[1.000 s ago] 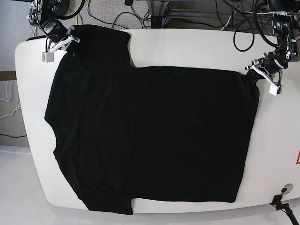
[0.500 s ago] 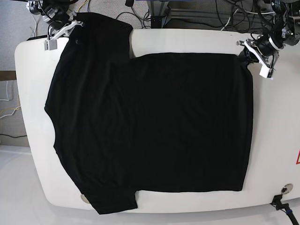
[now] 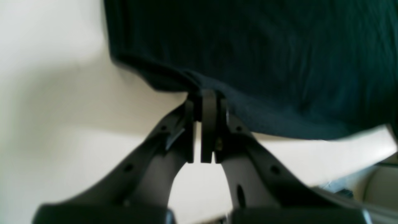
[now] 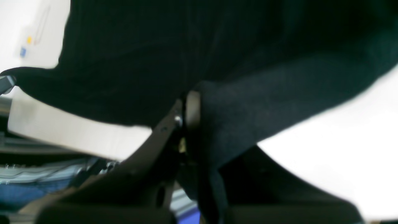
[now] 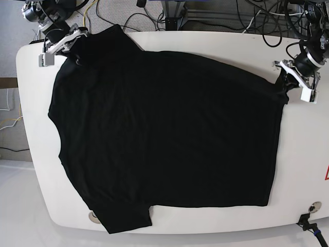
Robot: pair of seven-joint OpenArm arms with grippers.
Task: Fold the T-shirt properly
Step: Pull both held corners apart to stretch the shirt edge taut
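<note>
The black T-shirt (image 5: 164, 134) lies spread over most of the white table (image 5: 303, 154). My left gripper (image 5: 286, 81), at the base view's right, is shut on the shirt's far right corner. In the left wrist view the left gripper (image 3: 205, 102) pinches the hem of the shirt (image 3: 264, 62). My right gripper (image 5: 77, 43), at the base view's far left, is shut on the shirt's far left corner. In the right wrist view the right gripper (image 4: 191, 115) is half hidden by the shirt cloth (image 4: 248, 115) draped over one finger.
Cables and grey equipment (image 5: 205, 13) lie behind the table's far edge. A round metal fitting (image 5: 314, 207) sits at the table's near right corner, with a black clamp (image 5: 307, 225) below it. Bare table shows at the right and the far middle.
Both grippers kept hold of the shirt's far corners and drew them apart. The far edge now curves slackly between them and the earlier notch near the far left is shallower.
</note>
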